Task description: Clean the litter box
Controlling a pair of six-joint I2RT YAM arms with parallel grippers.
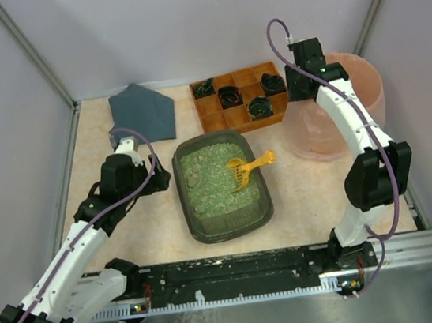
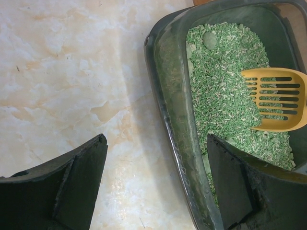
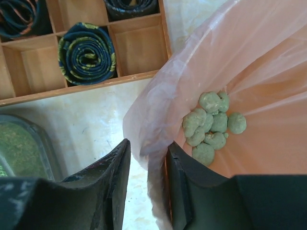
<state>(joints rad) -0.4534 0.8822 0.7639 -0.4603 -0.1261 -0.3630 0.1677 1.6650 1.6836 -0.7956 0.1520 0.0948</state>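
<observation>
The litter box [image 1: 180,184] lies mid-table with green litter in it, and a yellow scoop [image 1: 246,169] rests on the litter with its handle over the right rim. My left gripper [image 1: 162,176] is open at the box's left side. In the left wrist view its fingers straddle the box's rim [image 2: 168,96], one outside over the table and one over the litter, near the scoop [image 2: 278,98]. My right gripper [image 3: 147,144] hangs at the left rim of the pink bag-lined bin [image 1: 353,111]. Its jaws are closing, with the bag's edge [image 3: 153,120] between them, against the right finger.
Several green litter clumps [image 3: 211,124] lie inside the pink bag. An orange-brown wooden compartment tray [image 1: 212,119] with dark rolled items stands at the back, left of the bin. A grey-blue mat [image 1: 144,111] lies at the back left. Enclosure walls stand on three sides.
</observation>
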